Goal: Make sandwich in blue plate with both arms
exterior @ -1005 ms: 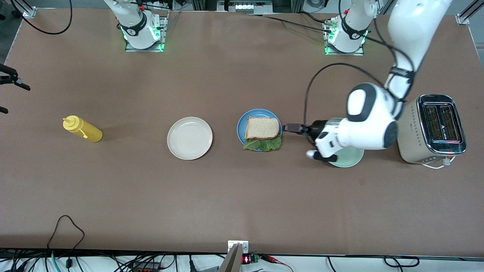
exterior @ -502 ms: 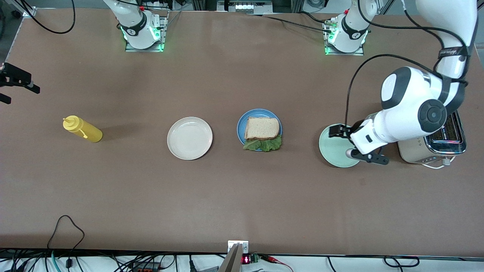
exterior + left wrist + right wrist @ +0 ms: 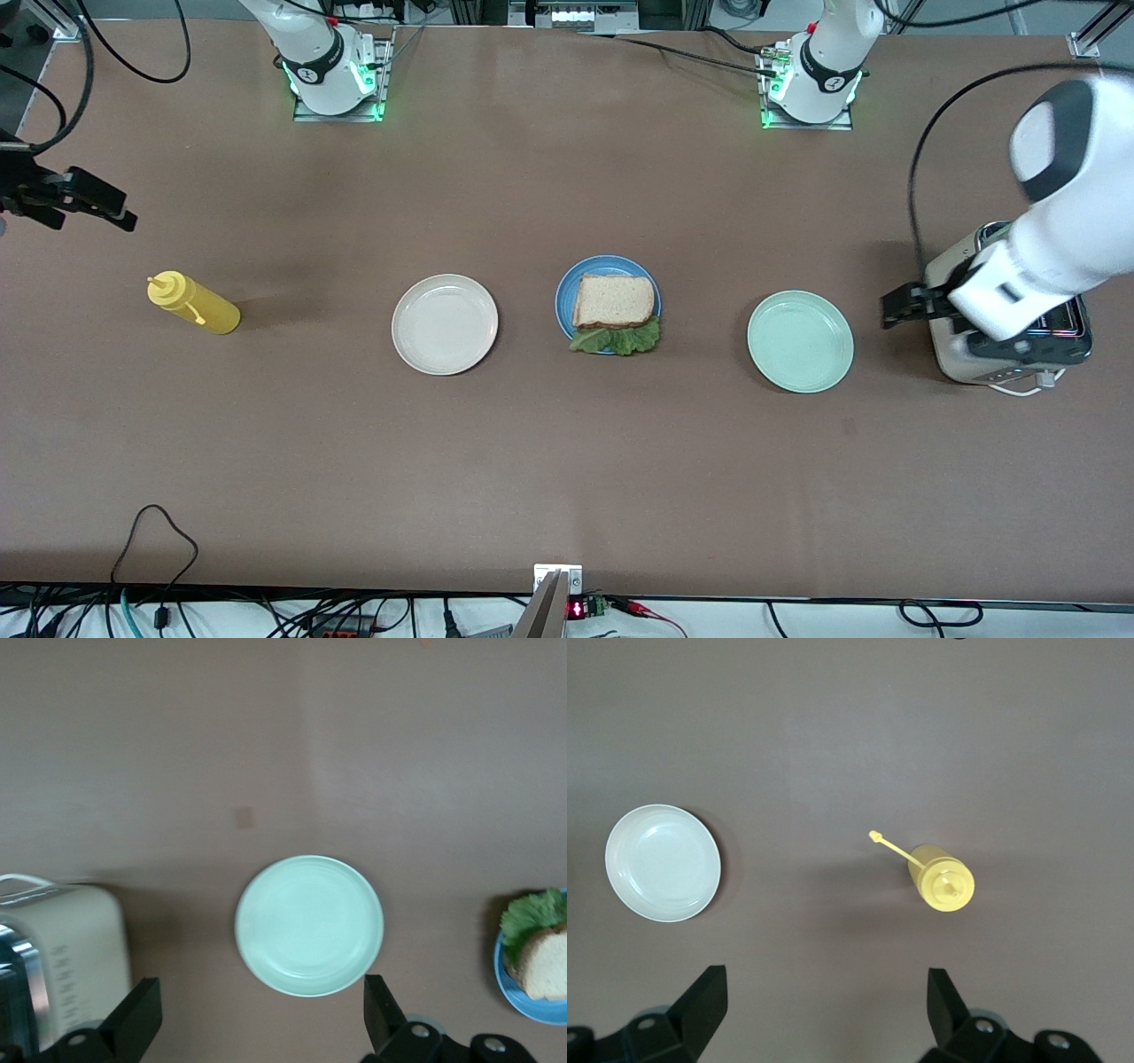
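The sandwich (image 3: pixel 614 301) lies on the blue plate (image 3: pixel 564 297) at mid-table, a bread slice on top and green lettuce (image 3: pixel 617 338) sticking out on the side nearer the front camera. In the left wrist view the sandwich (image 3: pixel 542 950) and blue plate (image 3: pixel 516 989) show at the edge. My left gripper (image 3: pixel 899 306) hangs open and empty over the table between the mint-green plate and the toaster; its wrist view shows the left gripper (image 3: pixel 259 1019) with jaws wide. My right gripper (image 3: pixel 93 202) is open and empty, high over the right arm's end of the table, above the mustard bottle; the right gripper (image 3: pixel 826 1003) holds nothing.
An empty mint-green plate (image 3: pixel 800 341) sits beside the blue plate toward the left arm's end, with a cream toaster (image 3: pixel 1019 354) next to it. An empty cream-white plate (image 3: pixel 445 323) and a yellow mustard bottle (image 3: pixel 193 303) lie toward the right arm's end.
The left arm drew back from beside the blue plate, crossed the mint-green plate and now sits by the toaster. The right gripper moved a little farther into view.
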Robot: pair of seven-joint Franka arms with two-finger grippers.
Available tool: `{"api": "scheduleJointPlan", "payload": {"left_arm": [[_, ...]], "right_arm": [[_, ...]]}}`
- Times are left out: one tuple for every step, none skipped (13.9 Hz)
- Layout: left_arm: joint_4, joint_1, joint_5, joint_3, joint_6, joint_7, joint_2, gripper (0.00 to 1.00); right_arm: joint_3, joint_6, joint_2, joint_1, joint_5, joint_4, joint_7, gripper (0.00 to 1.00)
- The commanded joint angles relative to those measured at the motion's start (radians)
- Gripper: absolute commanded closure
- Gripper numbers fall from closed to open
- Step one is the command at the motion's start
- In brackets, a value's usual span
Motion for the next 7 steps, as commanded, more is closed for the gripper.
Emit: {"api": "scheduleJointPlan", "payload": {"left_arm": [[-0.014,-0.077,0.01,0.134,-0.057,0.014,-0.098,0.0],[-0.016,-0.098,0.008,0.165,-0.092,0.019,-0.121,0.0],[-0.019,-0.109,0.007,0.175,-0.126,0.016,-0.141,0.0],[-0.018,-0.103,0.007,0.167,-0.161,0.008,-0.154,0.0],[-0.022,-0.101,0.007,0.164,-0.169,0.011,-0.169,0.0],[-0.024,-0.1,0.007,0.163,-0.171,0.014,-0.174,0.0],[-0.024,-0.088,0.008,0.153,-0.161,0.019,-0.168,0.0]], "right_arm": [[-0.037,-0.012,0.002,0.053,-0.016,-0.01,0.017,0.0],[-0.068,-0.012,0.002,0.086,-0.016,-0.008,0.015,0.0],[-0.1,-0.012,0.002,0.125,-0.016,-0.008,0.017,0.0],[-0.135,-0.012,0.003,0.162,-0.015,-0.007,0.017,0.0],[-0.148,-0.012,0.003,0.178,-0.016,-0.007,0.015,0.0],[-0.148,-0.013,0.003,0.179,-0.018,-0.007,0.015,0.0],[-0.145,-0.019,0.003,0.181,-0.022,-0.007,0.015,0.0]]}}
